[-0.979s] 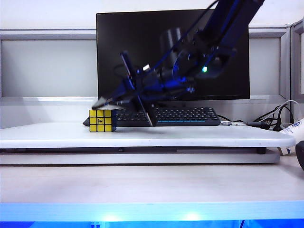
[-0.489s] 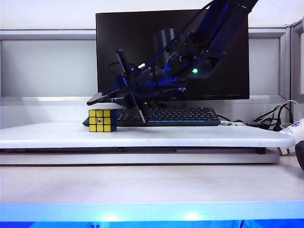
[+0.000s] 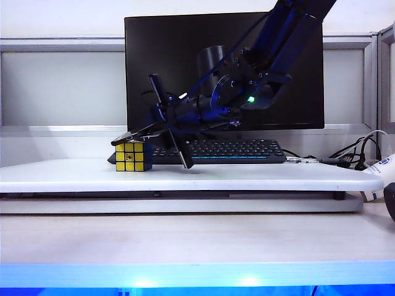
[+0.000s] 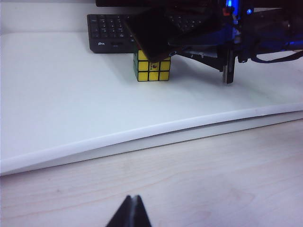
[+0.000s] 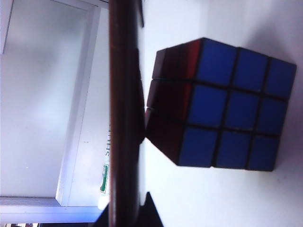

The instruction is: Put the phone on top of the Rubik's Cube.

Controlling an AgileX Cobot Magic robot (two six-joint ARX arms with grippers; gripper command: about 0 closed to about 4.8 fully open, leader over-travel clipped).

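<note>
The Rubik's Cube (image 3: 133, 156) stands on the white board (image 3: 259, 177), its yellow face toward the exterior camera. In the right wrist view the cube (image 5: 232, 109) shows blue and red sides. My right gripper (image 3: 162, 125) is shut on the phone (image 3: 128, 137), a thin black slab held tilted with its low end right over the cube's top. I cannot tell whether they touch. The left wrist view has the phone (image 4: 151, 34) over the cube (image 4: 151, 70). The right wrist view sees the phone (image 5: 124, 109) edge-on between my right gripper (image 5: 128, 206) fingers. My left gripper (image 4: 131, 199) is shut, empty, over the wooden tabletop.
A black keyboard (image 3: 241, 150) lies just behind the cube, under the reaching right arm. Behind it stands a dark monitor (image 3: 179, 55). Cables (image 3: 355, 154) and a white object (image 3: 386, 172) sit at the far right. The board's front edge (image 4: 142, 142) steps down to the wooden tabletop.
The right arm has carried the phone a little left and lowered it, so its low end now sits just over the cube's top. The cube and the left gripper have not moved.
</note>
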